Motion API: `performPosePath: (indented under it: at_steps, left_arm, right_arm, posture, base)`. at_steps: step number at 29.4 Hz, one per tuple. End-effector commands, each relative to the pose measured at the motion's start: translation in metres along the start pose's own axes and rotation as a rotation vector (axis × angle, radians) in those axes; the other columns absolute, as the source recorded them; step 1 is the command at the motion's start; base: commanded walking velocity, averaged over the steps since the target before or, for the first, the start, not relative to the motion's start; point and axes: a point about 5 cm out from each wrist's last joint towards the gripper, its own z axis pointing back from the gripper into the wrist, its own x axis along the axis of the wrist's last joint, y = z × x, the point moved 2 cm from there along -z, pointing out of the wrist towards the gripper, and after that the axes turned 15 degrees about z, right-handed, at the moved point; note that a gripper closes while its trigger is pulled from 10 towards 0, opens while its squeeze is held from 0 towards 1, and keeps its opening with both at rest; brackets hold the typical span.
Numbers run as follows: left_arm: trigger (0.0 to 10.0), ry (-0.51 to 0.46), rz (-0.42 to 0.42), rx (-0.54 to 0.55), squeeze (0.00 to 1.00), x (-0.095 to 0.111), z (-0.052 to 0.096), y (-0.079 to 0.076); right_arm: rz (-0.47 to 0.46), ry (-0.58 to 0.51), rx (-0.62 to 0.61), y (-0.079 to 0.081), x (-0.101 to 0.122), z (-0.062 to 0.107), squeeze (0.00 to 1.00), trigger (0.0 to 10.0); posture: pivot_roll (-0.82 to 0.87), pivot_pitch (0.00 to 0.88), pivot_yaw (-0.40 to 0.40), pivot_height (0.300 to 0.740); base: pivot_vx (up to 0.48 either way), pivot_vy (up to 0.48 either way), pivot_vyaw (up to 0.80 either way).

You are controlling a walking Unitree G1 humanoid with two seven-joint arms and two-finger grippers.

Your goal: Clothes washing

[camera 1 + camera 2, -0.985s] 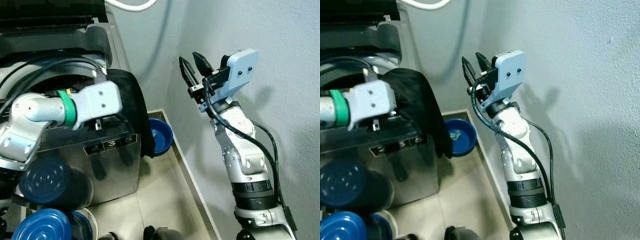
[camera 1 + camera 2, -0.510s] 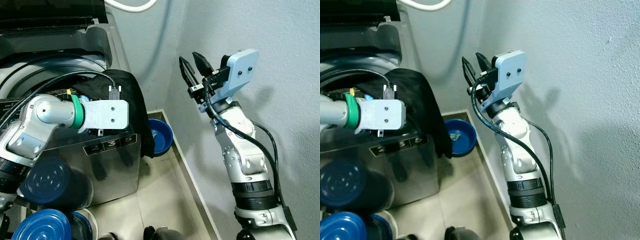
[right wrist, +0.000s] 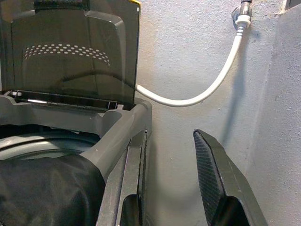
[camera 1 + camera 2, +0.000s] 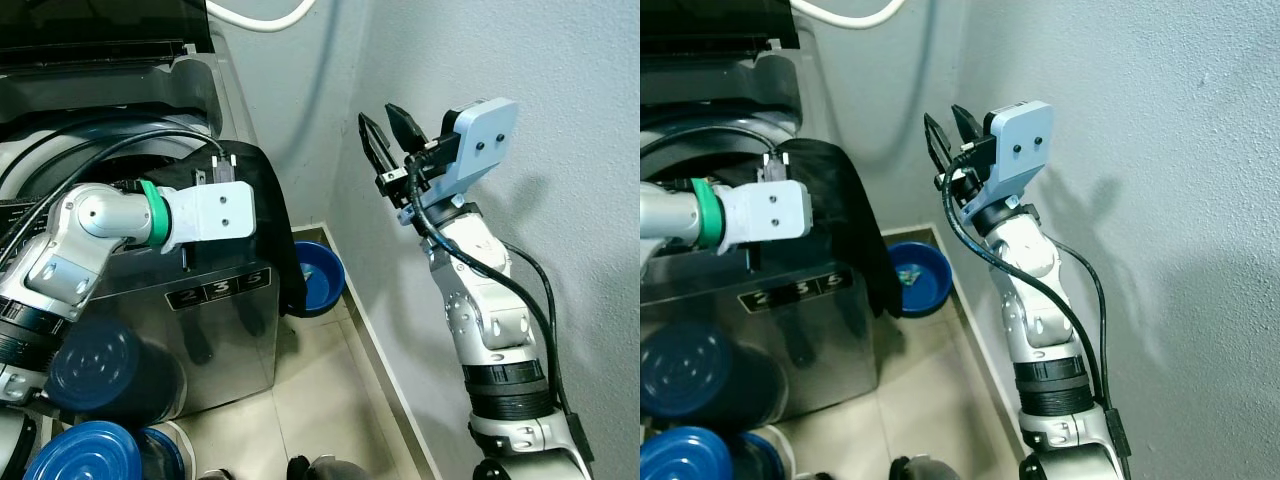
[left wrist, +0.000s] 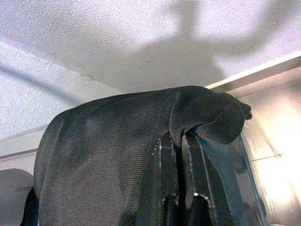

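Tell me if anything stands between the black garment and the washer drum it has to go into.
Nothing visible does. The black garment drapes over the washing machine's front corner, pinched by the left gripper; the tinted lid stands open.

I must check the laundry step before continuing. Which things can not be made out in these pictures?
- Inside of the washing machine drum: hidden by the left arm and the black garment in the eye views.
- Left tool grip: fingertips buried in the garment's fold, left wrist view.
- Contents of the blue basin: too small, partly behind the hanging garment.
- Blue lids: cut off by the picture's edge.
- Right tool: raised by the wall, open, holding nothing.
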Motion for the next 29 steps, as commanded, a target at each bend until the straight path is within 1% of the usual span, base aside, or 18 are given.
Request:
performPosePath:
  at_steps: [1, 7, 10, 12, 13, 14, 15, 16, 18, 19, 20, 22, 23, 25, 26, 27, 28, 29]
  left_arm:
    - [0.0, 0.073, 0.048, -0.018, 0.0, -0.019, -0.005, -0.007]
    - [0.0, 0.059, 0.051, 0.016, 0.0, -0.017, -0.004, -0.002]
    - [0.0, 0.014, 0.057, 0.155, 0.0, -0.009, -0.003, 0.018]
    - [0.0, 0.014, 0.057, 0.155, 0.0, -0.009, -0.003, 0.018]
    - [0.0, -0.009, 0.065, 0.281, 0.0, -0.004, 0.001, 0.036]
    - [10.0, -0.024, 0.056, 0.437, 0.0, 0.0, 0.008, 0.058]
    - [10.0, -0.023, 0.057, 0.606, 0.0, 0.002, 0.021, 0.081]
    - [10.0, -0.023, 0.057, 0.606, 0.0, 0.002, 0.021, 0.081]
    - [10.0, -0.02, 0.058, 0.712, 0.0, 0.002, 0.031, 0.094]
    - [10.0, -0.016, 0.097, 0.863, 0.0, -0.001, 0.048, 0.112]
    - [10.0, -0.016, 0.097, 0.863, 0.0, -0.001, 0.048, 0.112]
    - [10.0, -0.008, 0.2, 1.129, 0.0, -0.014, 0.084, 0.136]
    - [10.0, -0.008, 0.2, 1.129, 0.0, -0.014, 0.084, 0.136]
    - [10.0, -0.013, 0.319, 1.377, 0.0, -0.029, 0.124, 0.149]
    - [10.0, -0.013, 0.319, 1.377, 0.0, -0.029, 0.124, 0.149]
    - [10.0, -0.03, 0.385, 1.566, 0.0, -0.04, 0.157, 0.153]
    - [10.0, -0.03, 0.385, 1.566, 0.0, -0.04, 0.157, 0.153]
    - [10.0, -0.043, 0.425, 1.701, 0.0, -0.048, 0.181, 0.153]
  right_arm:
    - [0.012, 0.001, 0.003, 0.0, 0.0, 0.001, 0.0, 10.0]
    - [0.013, -0.001, 0.005, 0.0, 0.0, 0.0, 0.0, 10.0]
    - [0.014, -0.003, 0.006, 0.0, 0.001, 0.0, 0.0, 10.0]
    - [0.014, -0.003, 0.006, 0.0, 0.001, 0.0, 0.0, 10.0]
    - [0.014, -0.004, 0.007, 0.0, 0.001, 0.0, 0.0, 10.0]
    - [0.014, -0.004, 0.007, 0.0, 0.001, 0.0, 0.0, 10.0]
    - [0.014, -0.005, 0.007, 0.0, 0.001, 0.0, 0.0, 10.0]
    - [0.014, -0.005, 0.007, 0.0, 0.001, 0.0, 0.0, 10.0]
    - [0.013, -0.005, 0.007, 0.0, 0.001, -0.001, 0.0, 10.0]
    - [0.013, -0.005, 0.007, 0.0, 0.001, -0.001, 0.0, 10.0]
    - [0.013, -0.005, 0.007, 0.0, 0.001, -0.001, 0.0, 10.0]
    - [0.013, -0.005, 0.006, 0.0, 0.001, -0.001, 0.0, 10.0]
    - [0.013, -0.005, 0.006, 0.0, 0.001, -0.001, 0.0, 10.0]
    - [0.013, -0.005, 0.004, 0.0, 0.001, -0.001, 0.0, 10.0]
    - [0.013, -0.005, 0.004, 0.0, 0.001, -0.001, 0.0, 10.0]
    - [0.014, -0.005, 0.003, 0.0, 0.001, 0.0, 0.0, 10.0]
    - [0.014, -0.005, 0.003, 0.0, 0.001, 0.0, 0.0, 10.0]
    - [0.014, -0.004, 0.002, 0.0, 0.001, 0.0, 0.0, 10.0]
  posture:
    - [0.02, 0.101, -0.044, 0.74]
    - [0.02, 0.097, -0.045, 0.74]
    - [0.02, 0.095, -0.046, 0.74]
    - [0.02, 0.095, -0.046, 0.74]
    - [0.02, 0.094, -0.047, 0.74]
    - [0.02, 0.094, -0.047, 0.74]
    - [0.02, 0.094, -0.047, 0.74]
    - [0.02, 0.094, -0.047, 0.74]
    - [0.02, 0.094, -0.046, 0.74]
    - [0.02, 0.094, -0.044, 0.74]
    - [0.02, 0.094, -0.044, 0.74]
    - [0.02, 0.095, -0.041, 0.74]
    - [0.02, 0.095, -0.041, 0.74]
    - [0.01, 0.096, -0.04, 0.74]
    - [0.01, 0.096, -0.04, 0.74]
    - [0.01, 0.098, -0.04, 0.74]
    - [0.01, 0.098, -0.04, 0.74]
    - [0.01, 0.098, -0.039, 0.74]
  base:
    - [0.0, 0.0, 0.0]
    - [0.0, 0.0, 0.0]
    - [0.0, 0.0, 0.0]
    - [0.0, 0.0, 0.0]
    - [0.0, 0.0, 0.0]
    - [0.0, 0.0, 0.0]
    - [0.0, 0.0, 0.0]
    - [0.0, 0.0, 0.0]
    - [0.0, 0.0, 0.0]
    - [0.0, 0.0, 0.0]
    - [0.0, 0.0, 0.0]
    - [0.0, 0.0, 0.0]
    - [0.0, 0.0, 0.0]
    - [0.0, 0.0, 0.0]
    - [0.0, 0.0, 0.0]
    - [0.0, 0.0, 0.0]
    - [0.0, 0.0, 0.0]
    - [0.0, 0.0, 0.0]
